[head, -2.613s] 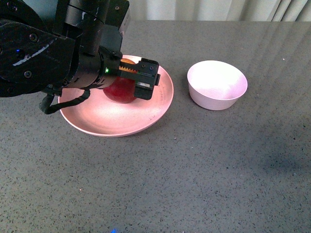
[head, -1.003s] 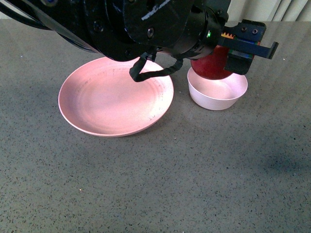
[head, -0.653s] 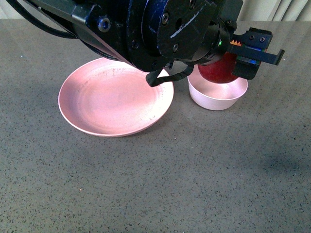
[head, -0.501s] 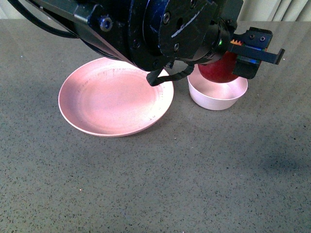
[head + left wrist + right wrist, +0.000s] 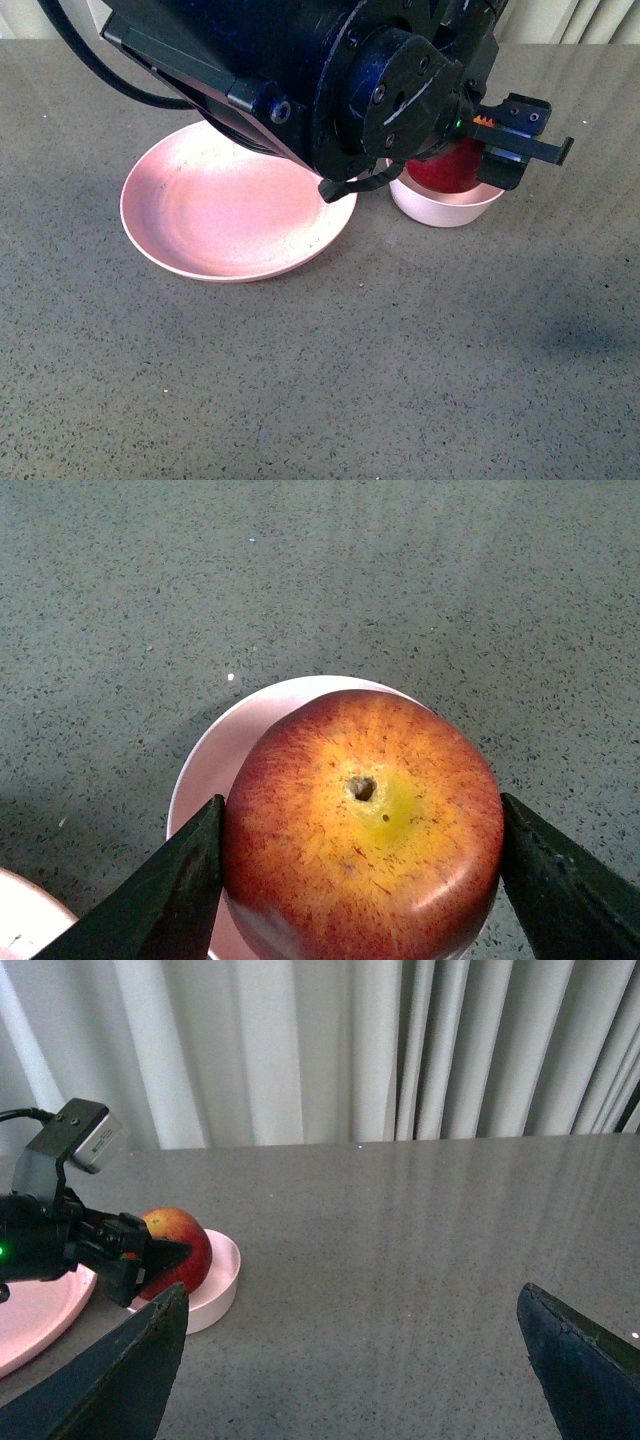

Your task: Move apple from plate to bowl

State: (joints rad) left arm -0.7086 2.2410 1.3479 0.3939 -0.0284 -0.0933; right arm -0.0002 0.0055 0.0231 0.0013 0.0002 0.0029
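Apple (image 5: 362, 820) clamped in left jaws, partly inside bowl (image 5: 205, 770); right jaws spread wide, empty.

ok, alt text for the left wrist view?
A red apple with a yellow patch round its stem pit, gripped between the two dark fingers of the left tool, directly above a pale bowl. Grey speckled table around; an edge of the pink plate in one corner.
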